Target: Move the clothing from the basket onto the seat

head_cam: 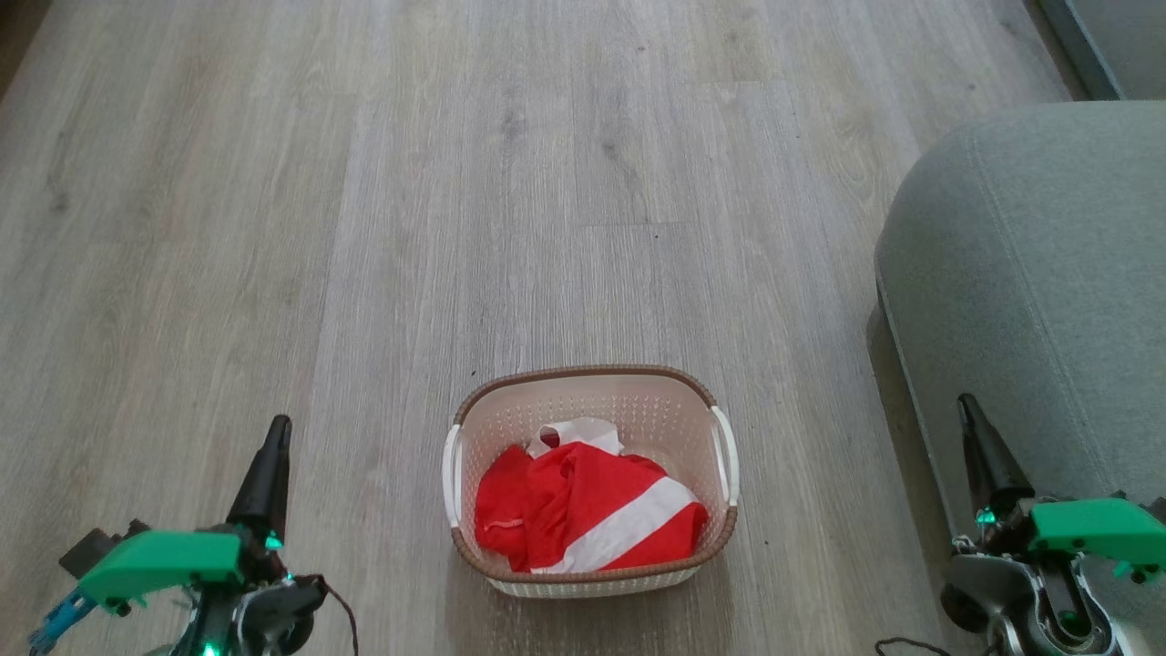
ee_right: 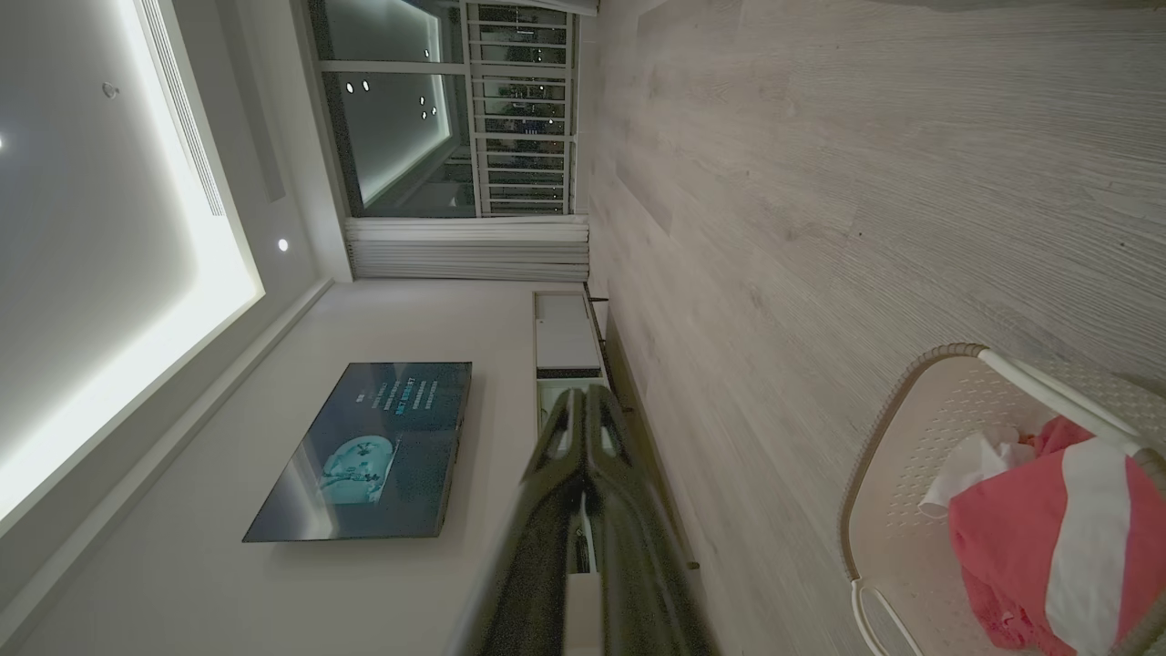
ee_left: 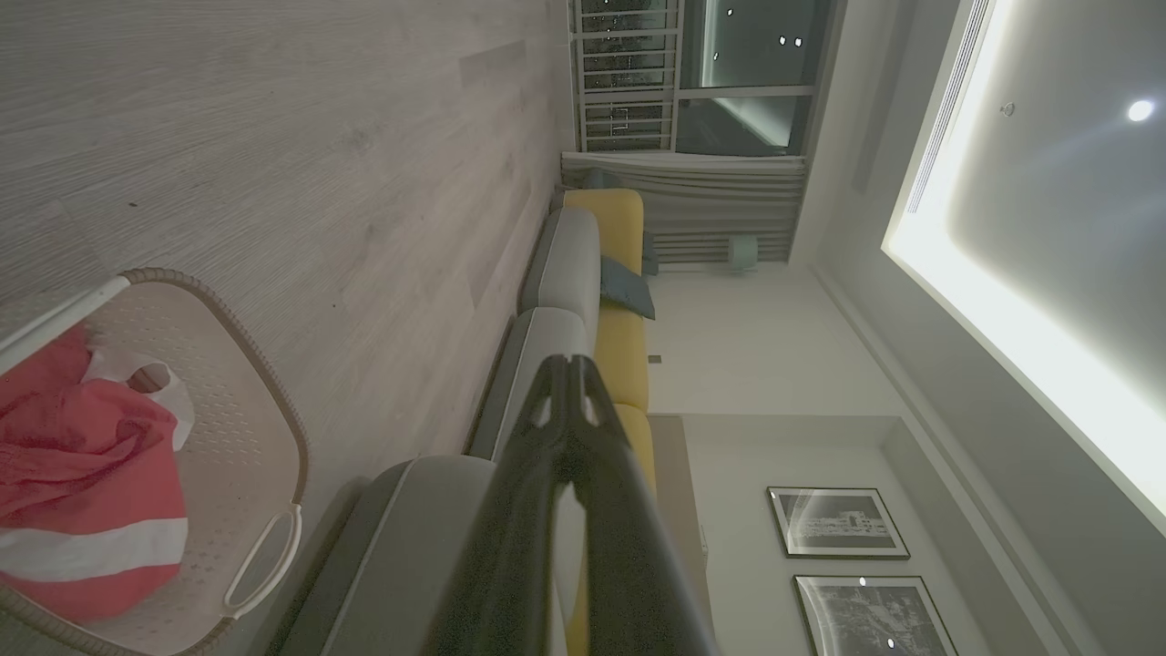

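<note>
One basket (head_cam: pixel 592 401), lower centre of head view: perforated cream plastic, woven-look brown rim, crumpled red-white clothing (head_cam: pixel 583 515) inside. Rounded grey-green fabric seat (head_cam: pixel 1029 255) at right. Clenched, empty: left gripper (head_cam: pixel 281 423), right gripper (head_cam: pixel 964 403).

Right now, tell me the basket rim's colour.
Brown, woven-look, on the cream-white basket; clearest in the head view.

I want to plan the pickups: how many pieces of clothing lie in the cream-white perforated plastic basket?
1: a bright red fabric garment with a broad white stripe, bunched in the near half of the basket. Others may be hidden beneath.
</note>
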Motion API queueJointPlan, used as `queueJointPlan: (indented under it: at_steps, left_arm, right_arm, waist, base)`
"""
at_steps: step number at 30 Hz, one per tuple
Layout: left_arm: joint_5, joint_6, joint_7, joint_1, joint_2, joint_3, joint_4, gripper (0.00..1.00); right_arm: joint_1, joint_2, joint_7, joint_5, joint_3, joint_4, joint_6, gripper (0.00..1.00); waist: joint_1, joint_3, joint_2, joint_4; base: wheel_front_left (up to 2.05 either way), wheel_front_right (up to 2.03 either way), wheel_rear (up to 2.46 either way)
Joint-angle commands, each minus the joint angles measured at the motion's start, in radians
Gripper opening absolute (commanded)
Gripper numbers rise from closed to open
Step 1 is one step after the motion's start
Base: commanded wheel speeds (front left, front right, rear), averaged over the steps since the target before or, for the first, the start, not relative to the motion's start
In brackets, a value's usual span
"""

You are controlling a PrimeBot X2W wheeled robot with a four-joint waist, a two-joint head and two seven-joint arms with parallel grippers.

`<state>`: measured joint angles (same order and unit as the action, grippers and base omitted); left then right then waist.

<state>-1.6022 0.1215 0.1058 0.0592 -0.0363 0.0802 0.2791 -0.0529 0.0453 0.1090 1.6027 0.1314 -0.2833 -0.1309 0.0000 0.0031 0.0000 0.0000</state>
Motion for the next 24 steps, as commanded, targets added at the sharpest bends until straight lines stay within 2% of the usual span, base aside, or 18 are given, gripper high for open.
queueJointPlan:
  at_steps: [1,24]
  left_arm:
    - [-0.007,0.009,0.007,0.049,-0.014,0.033,-0.034,0.00]
    - [-0.007,0.009,0.007,0.049,-0.014,0.033,-0.034,0.00]
  right_arm:
    - [-0.055,0.005,0.004,0.006,-0.018,0.039,0.000,0.00]
    - [-0.055,0.005,0.004,0.006,-0.018,0.039,0.000,0.00]
  waist:
    - [0.0000,0.000,0.0000,0.000]
    - [0.0000,0.000,0.0000,0.000]
  base:
    - [0.00,0.00,0.00]
    - [0.00,0.00,0.00]
